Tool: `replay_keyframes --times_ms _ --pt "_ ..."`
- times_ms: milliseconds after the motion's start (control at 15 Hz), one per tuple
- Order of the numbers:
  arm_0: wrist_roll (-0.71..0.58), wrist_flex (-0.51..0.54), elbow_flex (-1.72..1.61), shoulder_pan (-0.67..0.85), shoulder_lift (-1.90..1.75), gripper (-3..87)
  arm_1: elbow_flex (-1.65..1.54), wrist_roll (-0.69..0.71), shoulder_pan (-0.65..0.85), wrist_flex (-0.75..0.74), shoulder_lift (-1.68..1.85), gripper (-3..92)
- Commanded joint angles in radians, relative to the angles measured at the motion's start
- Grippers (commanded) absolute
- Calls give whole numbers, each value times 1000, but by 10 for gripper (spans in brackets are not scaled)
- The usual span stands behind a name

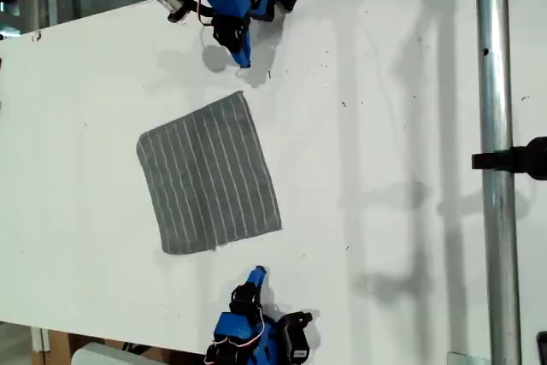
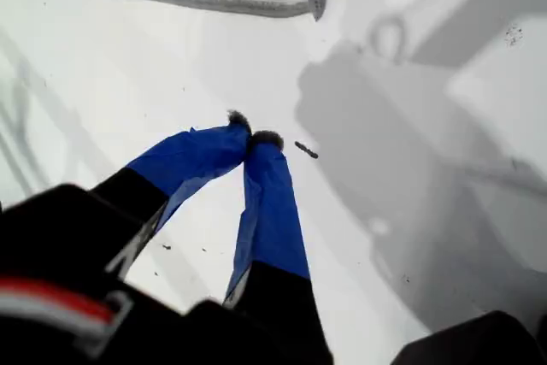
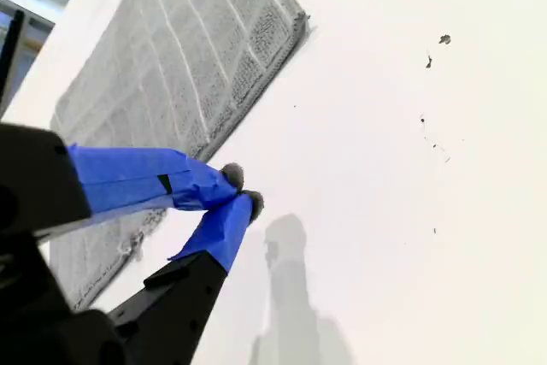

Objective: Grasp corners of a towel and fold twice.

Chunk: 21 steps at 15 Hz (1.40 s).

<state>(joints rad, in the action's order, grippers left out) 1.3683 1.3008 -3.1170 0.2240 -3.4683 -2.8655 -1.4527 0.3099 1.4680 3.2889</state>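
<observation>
White desk (image 1: 385,126) seen from above, w/ one blue-tipped arm at each of two opposite edges. The towel (image 1: 209,173) lies flat and unfolded on the desk btwn the two arms. It is grey w/ thin white stripes, one layer, turned a little askew to the desk edges, and sits toward the exterior view's left.

My first gripper (image 1: 256,276) is by the desk edge at the exterior view's bottom. Its blue-taped fingers (image 2: 269,211) meet at the tips, closed on nothing. It points at the towel's near edge but stays apart from it, w/ bare desk in between. The nearest towel corner (image 1: 278,226) is just ahead of it, slightly toward the exterior view's right. In the first wrist view that same corner (image 2: 318,10) shows beyond the closed tips, and a small dark speck (image 2: 306,150) marks the desk beside them.

My second gripper (image 1: 242,59) is by the opposite desk edge, at the exterior view's top. Its tips are also pressed together, empty. It points at another towel corner (image 1: 242,94), near it but not touching. Whether either gripper touches the desk can't be told.

A metal pole (image 1: 496,126) runs top to bottom along the exterior view's right side.
</observation>
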Motion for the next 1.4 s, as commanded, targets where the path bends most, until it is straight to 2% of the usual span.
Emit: replay_keyframes --times_ms 0,133,200,333,467,667,733,800,867,1000,1067,1333 --pt "6 -5 2 8 -3 -8 46 14 -2 14 -2 -3" --pt "6 -5 2 8 -3 -8 55 44 3 -3 -3 -3" --pt "6 -5 2 8 -3 -8 100 110 26 -63 -77 -3" --pt "3 -6 0 9 -3 -8 439 373 118 -183 -584 -3" --pt "8 -6 0 0 -3 -8 838 647 187 -138 -977 -3" --pt "20 -5 0 -17 -3 -8 1299 920 195 37 -1356 -3" --pt "9 -8 3 -17 -3 -8 1396 988 170 91 -1437 158" --pt "11 -11 5 -18 -3 -8 1443 1035 161 130 -1486 363" --pt "18 -8 3 -20 -3 -7 1453 1081 169 160 -1513 406" --pt "23 -5 5 -21 -3 11 1373 1129 198 140 -1516 427" --pt "35 5 11 -23 -3 53 1308 1140 207 101 -1520 432" --pt "103 40 112 -41 -2 85 1088 1158 242 -164 -1663 427"
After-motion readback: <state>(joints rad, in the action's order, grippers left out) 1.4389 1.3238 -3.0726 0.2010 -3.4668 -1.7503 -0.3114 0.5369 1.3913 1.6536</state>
